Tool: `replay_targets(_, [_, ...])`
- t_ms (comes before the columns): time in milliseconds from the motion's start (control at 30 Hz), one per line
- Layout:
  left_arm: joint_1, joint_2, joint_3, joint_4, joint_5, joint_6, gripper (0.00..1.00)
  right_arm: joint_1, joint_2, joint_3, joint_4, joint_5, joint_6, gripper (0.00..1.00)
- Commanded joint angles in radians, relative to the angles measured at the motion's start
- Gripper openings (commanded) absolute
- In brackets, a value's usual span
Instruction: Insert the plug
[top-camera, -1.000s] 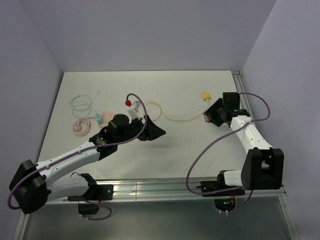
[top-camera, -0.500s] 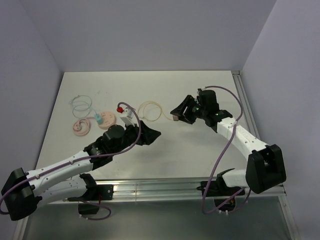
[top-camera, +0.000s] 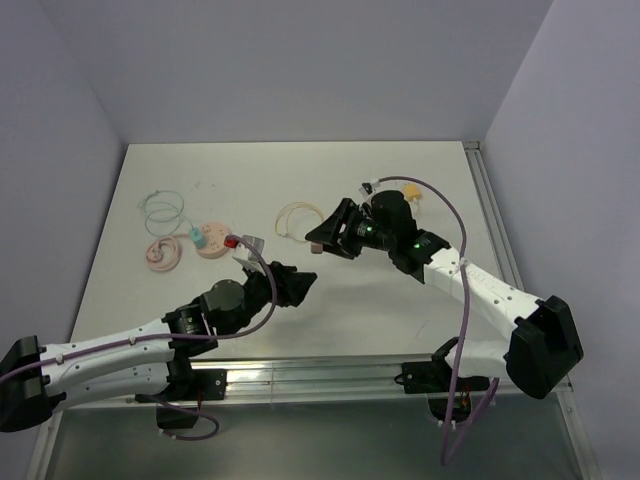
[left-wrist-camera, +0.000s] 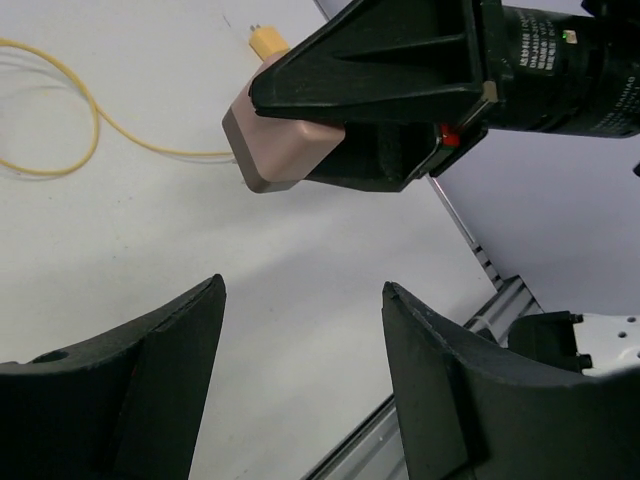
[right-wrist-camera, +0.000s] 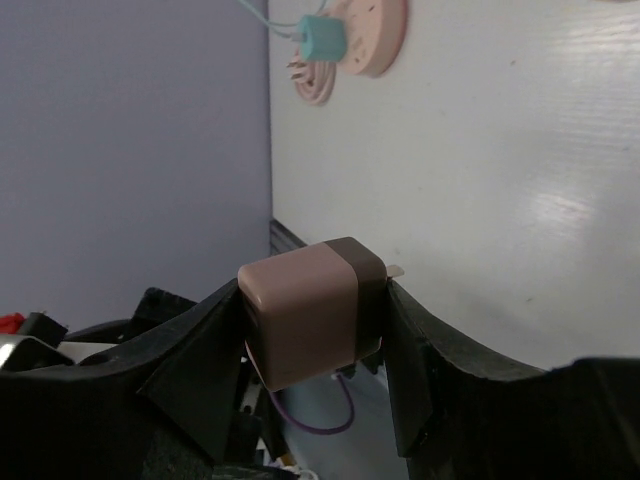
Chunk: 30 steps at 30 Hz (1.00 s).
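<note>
The plug (top-camera: 316, 245), seen from above: where do we have it?

Off the table (top-camera: 380, 300) and over its middle, in the right gripper (top-camera: 325, 236), whose jaws are closed on it. We judge it is held high so that the other arm can reach it.

And the left gripper (top-camera: 295, 283)?

It sits on the near-edge side of the plug and points at it without touching. The yellow cable (top-camera: 297, 220) lies coiled just on the far side of the middle. The pink discs (top-camera: 212, 240) lie toward the left edge.

What do we learn from the left wrist?

Our own fingers (left-wrist-camera: 150, 390) stand apart with only bare table between them. The plug (left-wrist-camera: 275, 150) hangs ahead, a pinkish-brown block clamped by two flat sides. Its end sticks out past the black fingers, which leaves us something free to take. The cable reaches the block's edge, but we cannot tell whether it is joined there or passes behind. A yellow connector (left-wrist-camera: 265, 42) lies beyond it.

And the right wrist?

The block sits squarely between our fingers, with a darker band and a small metal prong (right-wrist-camera: 396, 270) at its far end. We take that as the reason for gripping the sides: the pronged end stays clear. The discs and a teal piece (right-wrist-camera: 322, 38) lie on the table beyond.

What does the next move call for?

We see no socket that we can name. Our guess is that the two grippers must first meet, lined up carefully, since a skewed grip would tilt the prong.
</note>
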<state>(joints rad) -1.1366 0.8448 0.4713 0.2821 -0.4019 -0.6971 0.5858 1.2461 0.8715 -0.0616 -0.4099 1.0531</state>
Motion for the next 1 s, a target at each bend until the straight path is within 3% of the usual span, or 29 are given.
replay_targets(0, [-0.07, -0.004, 0.015, 0.04, -0.197, 0.091, 0.7, 0.037, -0.042, -0.003, 0.057, 0.032, 0.122, 0.0])
replay_targets(233, [-0.176, 0.019, 0.055, 0.06, -0.397, 0.234, 0.7, 0.115, -0.04, 0.057, -0.056, 0.131, 0.209, 0.0])
replay_targets(967, [-0.193, 0.085, 0.081, 0.094, -0.466, 0.262, 0.58, 0.259, -0.077, 0.081, -0.076, 0.215, 0.285, 0.0])
